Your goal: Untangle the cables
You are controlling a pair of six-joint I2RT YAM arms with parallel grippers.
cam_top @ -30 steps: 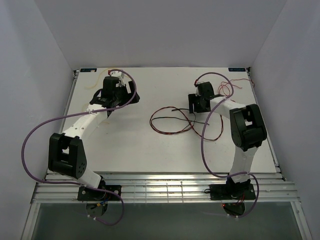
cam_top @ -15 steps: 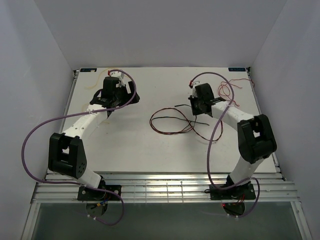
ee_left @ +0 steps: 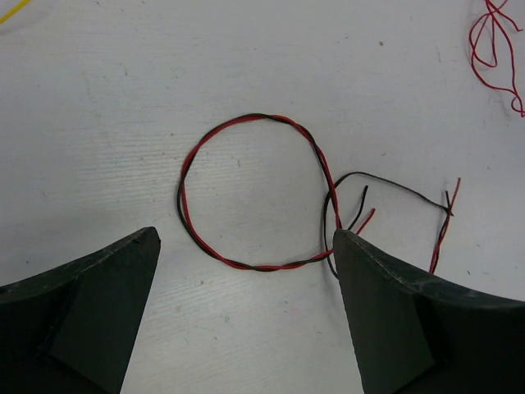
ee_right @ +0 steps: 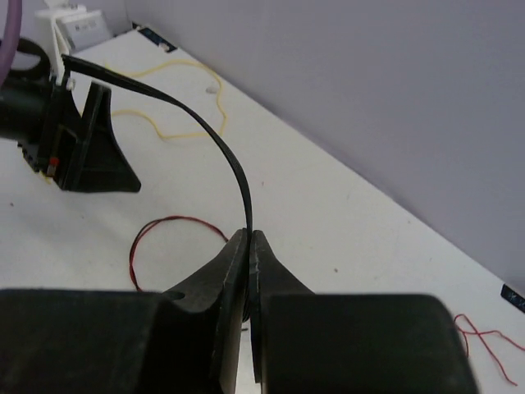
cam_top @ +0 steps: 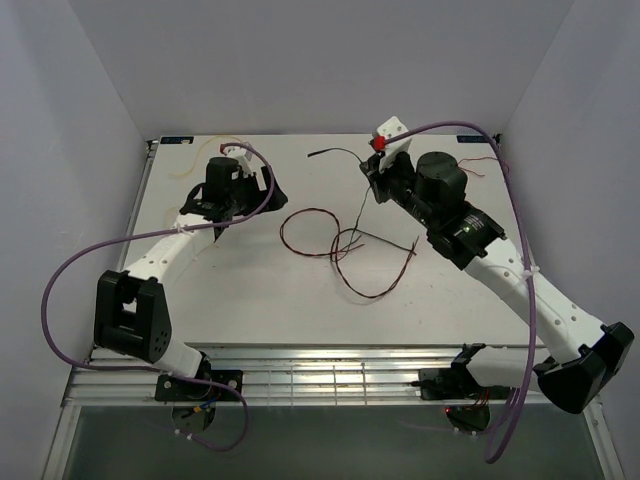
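A twisted red-and-black cable bundle [cam_top: 340,240] lies in loops mid-table. My right gripper [cam_top: 372,182] hovers above its far side and is shut on a thin black cable [ee_right: 238,176]. That cable arcs up out of the pinched jaws [ee_right: 249,236] toward the far left. My left gripper [ee_left: 246,240] is open and low over the table. A round red-black loop [ee_left: 264,116] lies just ahead of its fingertips, untouched. A yellow cable [ee_right: 190,100] curls at the far left edge. A separate red cable [ee_left: 492,41] sits at the far right.
Thick purple hoses [cam_top: 70,270] run along both arms. The enclosure's white walls close the table at the back and sides. The left gripper's black body [ee_right: 82,156] shows in the right wrist view, beside the red loop [ee_right: 168,222].
The right gripper closed on the black cable, then rose and swung toward the far left, dragging the red-black bundle leftward. The left arm barely moved and stayed open.
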